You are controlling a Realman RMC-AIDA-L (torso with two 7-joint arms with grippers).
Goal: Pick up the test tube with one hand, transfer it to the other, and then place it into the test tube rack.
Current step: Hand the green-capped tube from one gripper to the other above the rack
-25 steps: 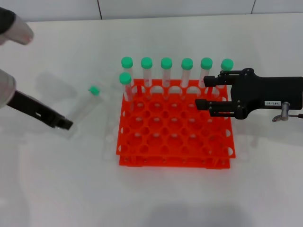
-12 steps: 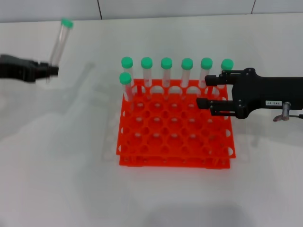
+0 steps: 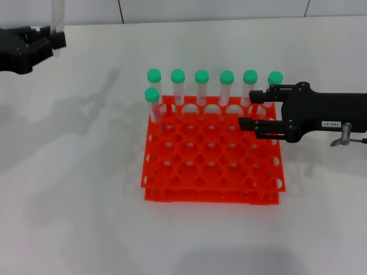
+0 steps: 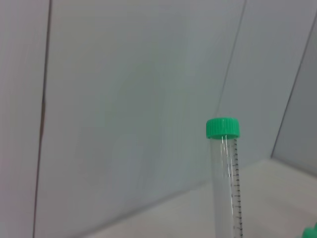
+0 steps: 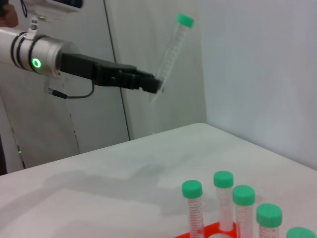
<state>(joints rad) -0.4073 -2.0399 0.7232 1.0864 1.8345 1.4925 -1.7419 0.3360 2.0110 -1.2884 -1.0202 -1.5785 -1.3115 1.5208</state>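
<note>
Raised well above the white counter (image 3: 74, 217), at ten o'clock from the rack, we see the unlabelled black left gripper (image 3: 56, 39) on its silver cylindrical wrist with a green light (image 5: 35, 63), fingers clamped on the lower end of the slim clear plastic test tube with a round green screw cap (image 5: 171, 49). In the head view only the tube's clear body (image 3: 58, 12) shows, running up out of the picture. From the right wrist view the tube leans with its cap uppermost, and the left gripper (image 5: 154, 85) grips it near the bottom tip. The left wrist view shows the capped top of the tube (image 4: 224, 163) against a pale wall, with printed graduation marks down its side.

At centre stands the bright orange-red plastic two-tier test tube rack with its grid of round holes (image 3: 212, 166). Six identical green-capped tubes (image 3: 201, 86) stand upright along its twelve o'clock row, and a seventh (image 3: 152, 103) stands in the next row at the ten o'clock corner.

At three o'clock the black right gripper with a small white printed label on its body (image 3: 252, 110) hovers over the rack's right side, pointing toward nine o'clock, its fingers apart and holding nothing. A metal ring (image 3: 345, 133) sits by its wrist. The two grippers are well apart.
</note>
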